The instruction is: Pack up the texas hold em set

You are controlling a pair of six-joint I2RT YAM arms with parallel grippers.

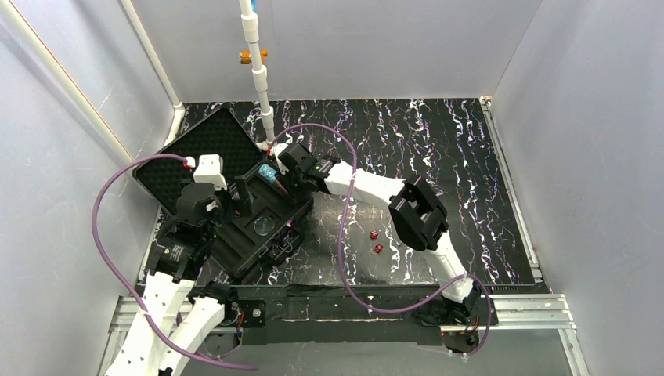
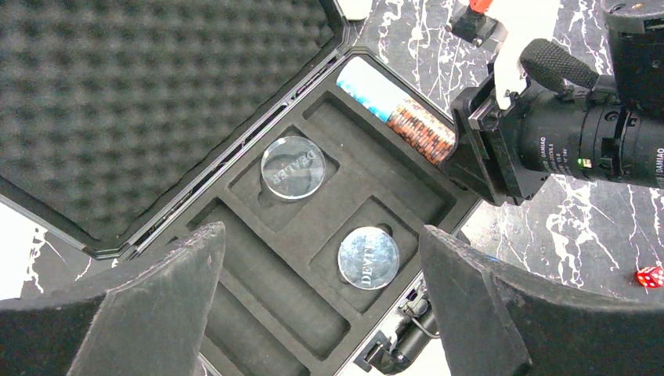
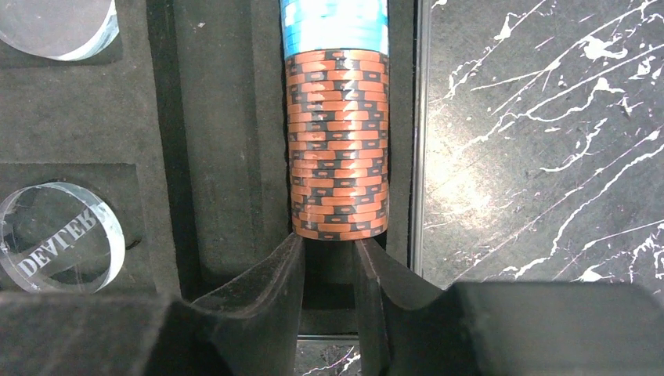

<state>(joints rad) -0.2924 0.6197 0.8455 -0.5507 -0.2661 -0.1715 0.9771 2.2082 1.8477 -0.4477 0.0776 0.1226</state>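
**Top view.** The case [image 1: 262,235] is being seen open at the left of the table [image 1: 470,157], its foam-lined lid [image 1: 196,153] being laid back toward the far left. The left gripper [image 1: 244,196] is being held over the case's tray. The right gripper [image 1: 283,171] is being reached in from the right to the tray's far end, where the blue-white chips [image 1: 268,173] are lying on their side. Two red dice [image 1: 374,234] are being shown on the table beside the right arm, well apart from the case and from both grippers.

**Left wrist view.** The left gripper's jaws are being held wide, with nothing between them. Its fingers [image 2: 156,313] are framing the tray from above. Between them two clear discs [image 2: 293,168] are being seen, each in its own square recess, both lettered DEALER. The brown chips [image 2: 421,129] are lying end to end with the blue-white chips in the long slot at the tray's far edge, apart from the left fingers. The right gripper is being seen at the brown end of that row.

**Right wrist view.** The right gripper's jaws are being held narrowly apart, with nothing gripped. Only the foam slot is being shown in the gap. The row is running straight away from the tips, brown chips nearest and blue-white beyond. Whether the tips are touching the last brown chip cannot be told. The discs are lying to the left of the gripper, and bare table is being shown to the right of the case's edge.
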